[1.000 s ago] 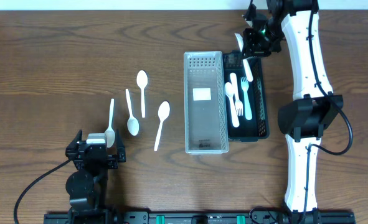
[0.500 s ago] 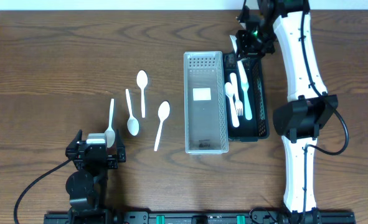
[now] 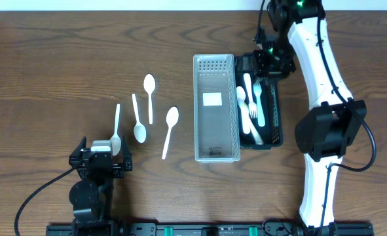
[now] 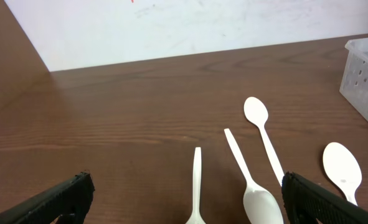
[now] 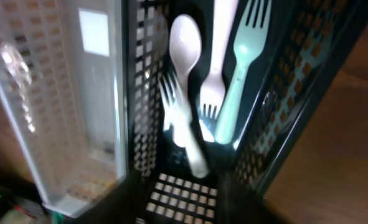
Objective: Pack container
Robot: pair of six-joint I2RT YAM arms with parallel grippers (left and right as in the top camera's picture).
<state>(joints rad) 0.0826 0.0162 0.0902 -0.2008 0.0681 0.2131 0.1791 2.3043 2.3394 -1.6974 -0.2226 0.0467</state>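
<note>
The black basket (image 3: 277, 98) stands on the desk (image 3: 62, 59), its long side touching the clear basket (image 3: 198, 111). Inside the black basket lie several pieces of plastic cutlery, lengthwise and partly overlapping. The right wrist view shows a mint fork (image 5: 240, 93), a white spoon (image 5: 185, 43) and two white forks (image 5: 218, 74) (image 5: 177, 112) crowded together on the solid floor.

The right hand (image 3: 270, 60) hangs over the far end of the black basket, above the cutlery. Its own camera looks straight down into the basket and is blurred. This hand is partly open. Nothing seems to be held in it, though the overhead view is too small to be sure.

Beyond the clear basket, on the side away from the black basket, four white spoons lie apart on the bare desk. One (image 3: 169, 128) is nearest the clear basket, and two more (image 3: 149, 92) (image 3: 138, 121) lie a little farther out. The last spoon (image 3: 116, 131) is farthest from the black basket.

The left hand (image 3: 102, 149) is raised at the bowl end of that last spoon, well apart from the black basket. Its fingers are spread wide and grip nothing.
</note>
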